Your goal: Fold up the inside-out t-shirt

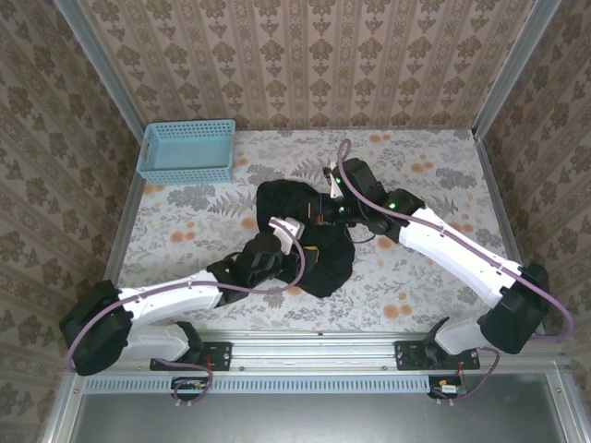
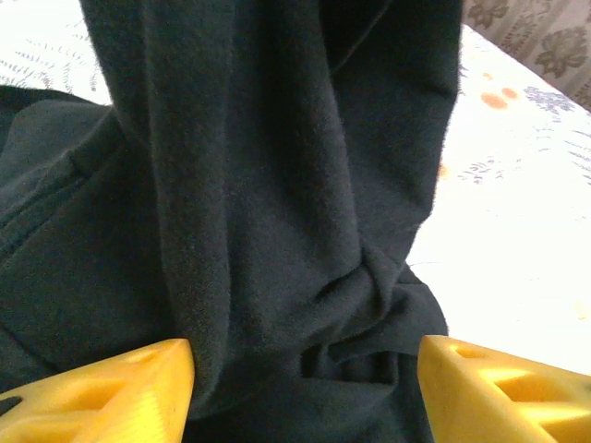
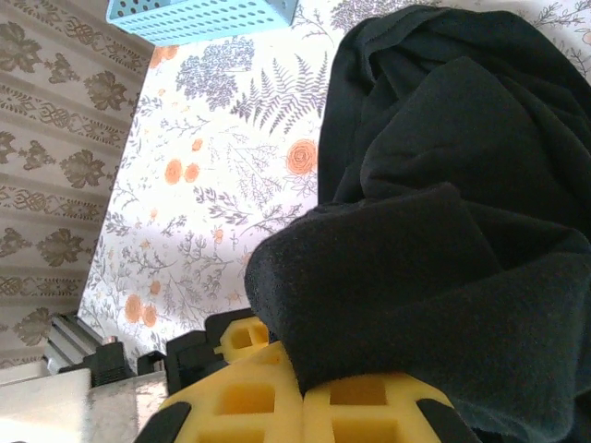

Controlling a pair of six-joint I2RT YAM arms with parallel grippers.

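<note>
left end effector (image 2: 305,392) released, arm low; right end effector (image 3: 303,392) clenched on t-shirt (image 1: 329,264)

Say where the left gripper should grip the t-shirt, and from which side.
Take the t-shirt by the upright fold hanging straight ahead of the open left gripper, coming in from the near-left. The shut right gripper holds the cloth raised, so the fold looks narrow enough to straddle.

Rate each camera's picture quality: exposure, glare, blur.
Top external: even light, sharp, soft shadows, though the t-shirt reads as a nearly featureless dark mass. Left wrist: the table is blown out to white at the right; the fabric is close and slightly soft. Right wrist: well exposed, floral print and basket crisp.
</note>
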